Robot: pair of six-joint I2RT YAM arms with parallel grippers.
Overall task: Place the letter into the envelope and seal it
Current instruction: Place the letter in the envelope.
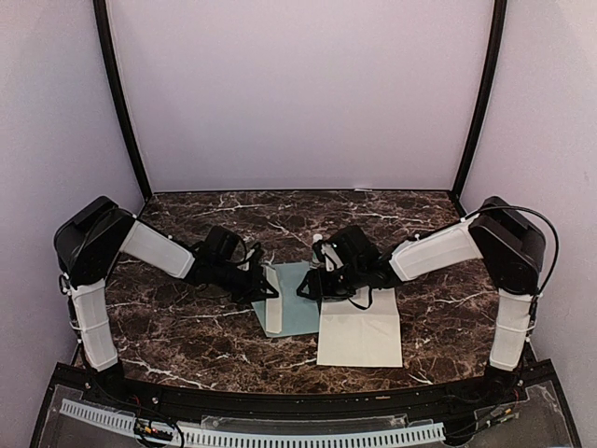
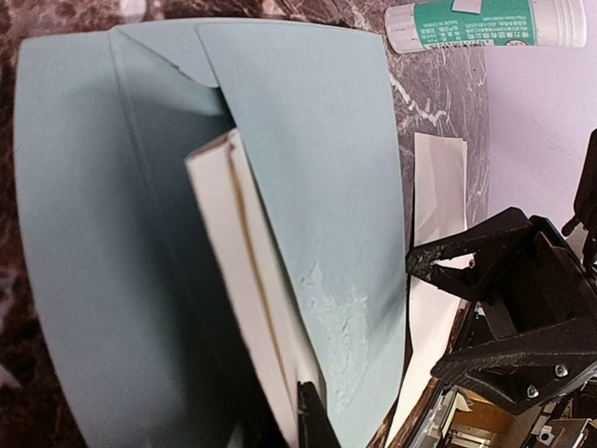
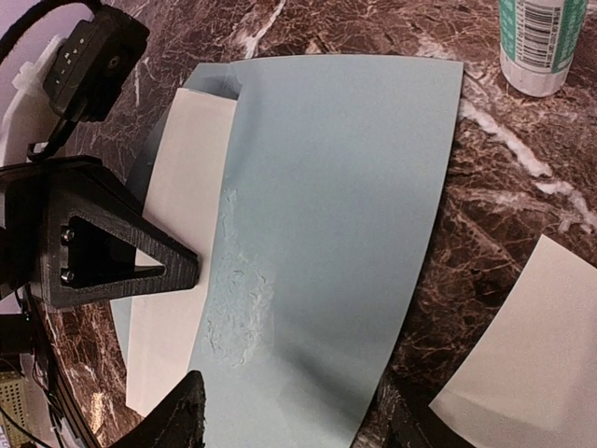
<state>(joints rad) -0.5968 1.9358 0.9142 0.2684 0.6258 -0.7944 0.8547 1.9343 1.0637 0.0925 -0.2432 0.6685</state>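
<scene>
The pale blue-grey envelope [image 1: 297, 301] lies at mid-table, its upper panel [image 2: 308, 140] bowed upward. The folded white letter [image 2: 244, 280] sits part-way under that panel, one long edge still showing beside it [image 3: 182, 233]. My left gripper [image 1: 266, 289] is shut at the letter's middle, with one dark finger [image 2: 317, 420] against the paper. My right gripper [image 1: 312, 285] is open, and its fingertips [image 3: 182, 415] are midway along the right edge of the envelope panel [image 3: 345, 187]. Whether they press on the panel's edges, I cannot tell. A patch of the panel's surface is roughened.
A white-and-green glue stick [image 2: 485, 23] stands upright on the marble just beyond the envelope. A larger white paper sheet [image 1: 359, 329] lies to the right of the envelope, toward the table's front. The two grippers are close together over the envelope.
</scene>
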